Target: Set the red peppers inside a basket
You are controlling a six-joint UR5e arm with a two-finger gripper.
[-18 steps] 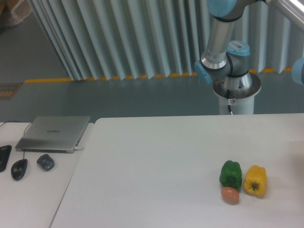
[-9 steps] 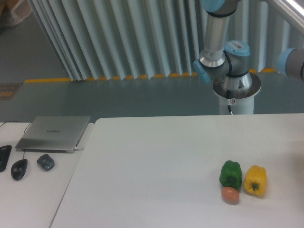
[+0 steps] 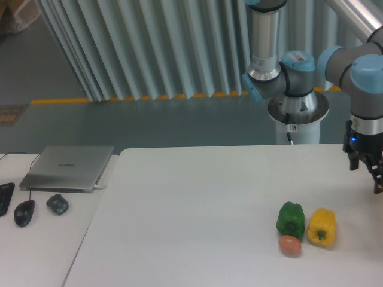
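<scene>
No red pepper shows in this view, and no basket shows either. My gripper point(image 3: 368, 174) hangs at the right edge of the frame, above the white table point(image 3: 197, 209) and up and to the right of the yellow pepper point(image 3: 321, 227). Its dark fingers are partly cut off by the frame edge, but they are open. Nothing shows between them.
A green pepper point(image 3: 291, 219) stands left of the yellow one, with a small orange-brown ball point(image 3: 289, 245) in front of them. On the left side table lie a closed laptop point(image 3: 67, 168), a mouse point(image 3: 24, 213) and a small dark object point(image 3: 57, 204). The arm's base point(image 3: 297, 113) stands behind the table.
The arm has swung round, and its wrist and gripper have come into view at the right edge, well above the table. The peppers and the ball have not moved.
</scene>
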